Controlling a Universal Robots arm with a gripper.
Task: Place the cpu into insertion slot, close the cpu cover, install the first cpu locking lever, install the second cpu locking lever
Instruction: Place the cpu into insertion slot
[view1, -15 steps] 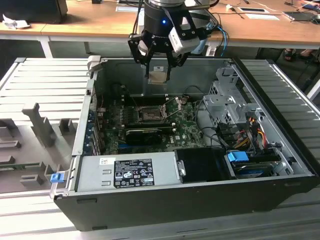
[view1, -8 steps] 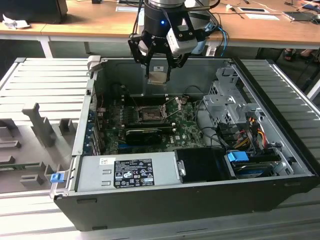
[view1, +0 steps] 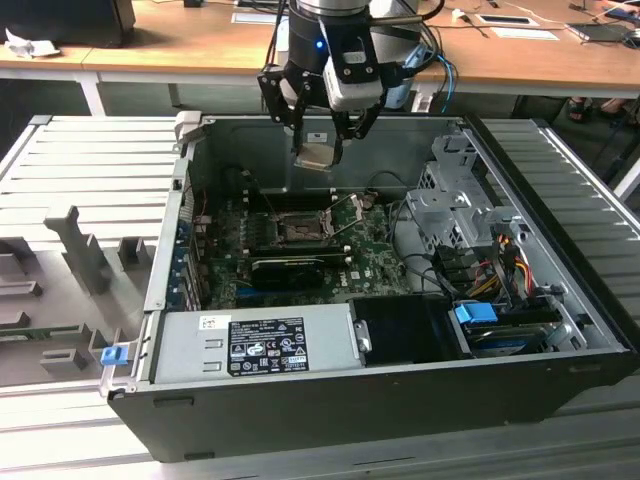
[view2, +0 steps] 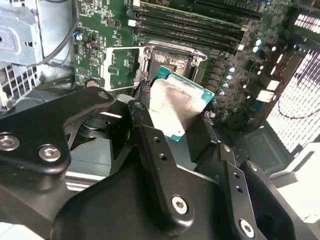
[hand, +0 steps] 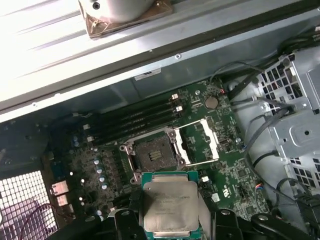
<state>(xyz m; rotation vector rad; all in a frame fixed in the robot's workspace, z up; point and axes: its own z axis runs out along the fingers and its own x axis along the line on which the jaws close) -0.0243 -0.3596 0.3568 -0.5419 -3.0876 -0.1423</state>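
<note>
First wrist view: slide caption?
Gripper holds the cpu, not yet in the open insertion slot; cpu cover swung open.

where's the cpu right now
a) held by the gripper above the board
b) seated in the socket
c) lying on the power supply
a: the cpu is clamped in the gripper, up above the insertion slot, whose dark centre lies uncovered.

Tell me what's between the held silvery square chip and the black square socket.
Nothing: in the first wrist view, bare air separates the silvery-beige square chip from the black square socket.
</note>
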